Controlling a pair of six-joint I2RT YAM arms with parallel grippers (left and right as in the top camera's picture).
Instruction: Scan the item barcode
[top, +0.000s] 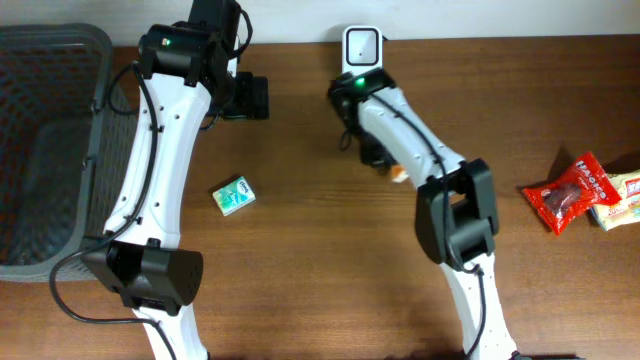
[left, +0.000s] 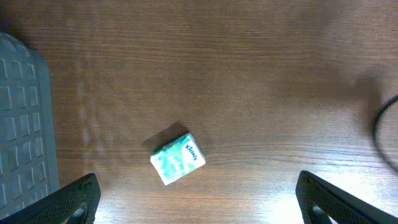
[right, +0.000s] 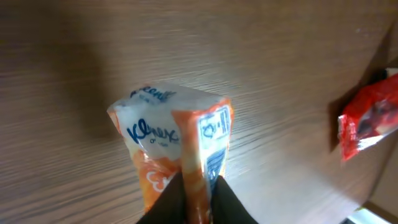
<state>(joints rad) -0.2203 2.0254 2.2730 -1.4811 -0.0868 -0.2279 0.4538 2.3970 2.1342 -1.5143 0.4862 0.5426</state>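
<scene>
In the right wrist view my right gripper (right: 198, 200) is shut on the seam of an orange and white Kleenex tissue pack (right: 163, 140), pinched between the two black fingers. A blue printed label (right: 214, 134) shows on the pack's right face. From overhead, only a corner of the pack (top: 398, 174) peeks out under the right gripper (top: 383, 158), which is just in front of the white scanner (top: 361, 48). My left gripper (left: 199, 205) is wide open and holds nothing; it hangs above a green Kleenex pack (left: 178, 158) lying flat on the table.
A grey mesh basket (top: 40, 150) takes up the left side of the table. A red snack packet (top: 568, 192) and a paler packet (top: 622, 200) lie at the right edge. The green pack (top: 234, 196) lies beside the left arm.
</scene>
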